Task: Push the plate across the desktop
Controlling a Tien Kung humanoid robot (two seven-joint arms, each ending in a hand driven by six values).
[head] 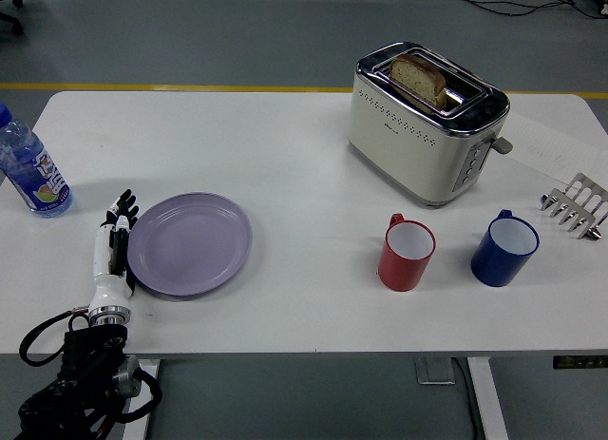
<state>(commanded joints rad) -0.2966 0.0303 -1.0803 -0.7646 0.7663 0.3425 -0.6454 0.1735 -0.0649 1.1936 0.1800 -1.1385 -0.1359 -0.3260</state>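
Note:
A lilac plate (190, 243) lies flat on the white table (285, 155), left of centre. My left hand (113, 242), white palm with black fingers, stands edge-on against the plate's left rim, its fingers straight and pointing away from me, holding nothing. Its black arm comes up from the lower left corner. My right arm does not show.
A water bottle (28, 169) stands at the far left. A cream toaster (423, 122) with a bread slice stands at the back right. A red mug (407, 254) and a blue mug (504, 247) stand right of the plate. A metal toast rack (575, 207) sits at the right edge.

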